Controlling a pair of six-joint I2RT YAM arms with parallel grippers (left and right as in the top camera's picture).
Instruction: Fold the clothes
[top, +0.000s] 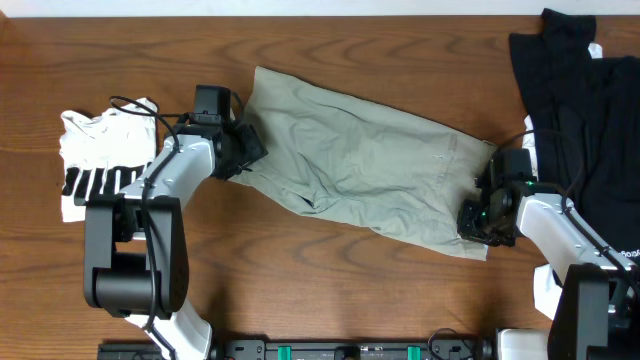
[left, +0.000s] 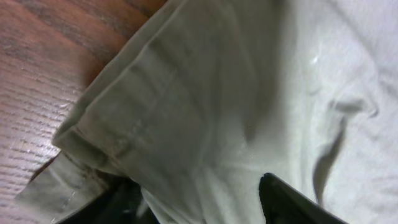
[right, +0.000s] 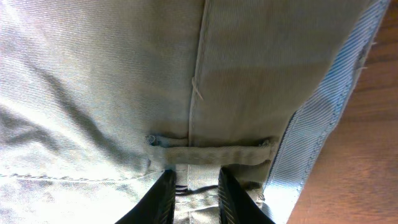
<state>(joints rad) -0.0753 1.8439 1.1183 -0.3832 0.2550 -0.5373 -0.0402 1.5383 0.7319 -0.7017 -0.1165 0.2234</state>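
1. The table (top: 350, 290) is brown wood grain and carries everything else; bare wood shows beside the cloth in both wrist views.
2. The shorts (top: 370, 160) lie spread flat across the middle of the table, running on a slant from upper left to lower right. One end lies by the left arm and the waistband end by the right arm. A few creases cross the middle.
3. The black garments (top: 590, 110) are heaped at the table's far right corner, just beside the right arm and apart from the shorts.
4. The tee (top: 100, 150), white with black bars, lies crumpled at the left, well apart from the shorts, behind the left arm.
5. The left gripper (top: 248, 150) sits at the left edge of the shorts. In its wrist view its dark fingers (left: 292, 202) stand wide, with a folded hem of the cloth (left: 217, 93) filling the gap. I cannot tell whether they clamp it.
6. The right gripper (top: 475, 215) sits on the lower right end of the shorts. In its wrist view its fingers (right: 155, 199) are drawn near together, pinching the waistband.
7. The belt loop (right: 211, 152) lies flat just above that pinch, under a vertical seam, with a paler striped lining (right: 317, 124) turned out to its right.
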